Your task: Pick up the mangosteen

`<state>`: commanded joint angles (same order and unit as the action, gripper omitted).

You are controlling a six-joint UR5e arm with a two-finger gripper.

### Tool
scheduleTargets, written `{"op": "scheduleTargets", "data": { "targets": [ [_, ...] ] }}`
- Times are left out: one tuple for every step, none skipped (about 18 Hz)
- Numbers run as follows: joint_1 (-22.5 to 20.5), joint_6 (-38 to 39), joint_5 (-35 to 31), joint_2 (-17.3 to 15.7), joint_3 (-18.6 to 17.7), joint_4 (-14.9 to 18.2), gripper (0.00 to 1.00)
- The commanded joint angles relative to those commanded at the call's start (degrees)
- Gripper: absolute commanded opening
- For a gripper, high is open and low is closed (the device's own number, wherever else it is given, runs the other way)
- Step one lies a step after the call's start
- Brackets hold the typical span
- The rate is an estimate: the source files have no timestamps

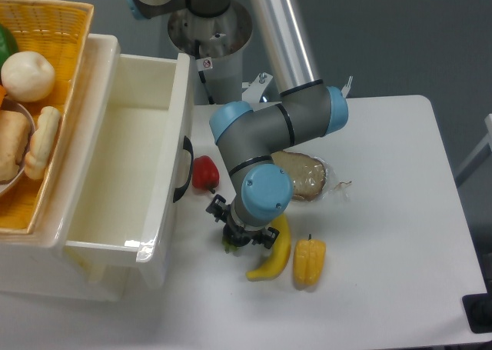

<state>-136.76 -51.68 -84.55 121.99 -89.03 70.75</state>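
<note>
Gripper [240, 241] down on table, jaw state cannot tell; mangosteen hidden; banana [275, 251] at its 3 o'clock, red pepper [204, 172] at 11

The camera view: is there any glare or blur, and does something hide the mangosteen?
Camera view: sharp, evenly lit, soft shadows; a glare spot on the white bin rim. The arm's wrist covers the gripper, so the mangosteen cannot be seen clearly beside the banana.
</note>
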Motion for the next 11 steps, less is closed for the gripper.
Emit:
{"op": "scheduleTargets", "data": {
  "targets": [
    [0.0, 0.0, 0.0, 0.0, 0.0, 0.0, 0.62],
    [0.0, 0.0, 0.0, -0.09, 0.09, 0.0, 0.57],
    [0.0, 0.0, 0.09, -0.09, 0.26, 0.0, 0.5],
    [0.0, 0.0, 0.0, -0.18, 0.35, 0.09, 0.43],
    [-0.09, 0.0, 0.09, -0.18, 0.53, 0.09, 0.42],
    [-0.17, 0.0, 0.09, -0.35, 0.79, 0.09, 0.41],
    [-0.26, -0.09, 0.09, -0.53, 0.97, 0.17, 0.4],
    [-0.44, -0.09, 0.0, -0.79, 0.97, 0.18, 0.4],
    [-0.53, -0.26, 0.0, -1.4, 1.23, 0.35, 0.39],
    [-0.7, -1.48, 0.0, -2.02, 1.32, 0.53, 0.36],
    [-1.14, -3.23, -0.09, -2.72, 1.32, 0.7, 0.36]
  ]
}}
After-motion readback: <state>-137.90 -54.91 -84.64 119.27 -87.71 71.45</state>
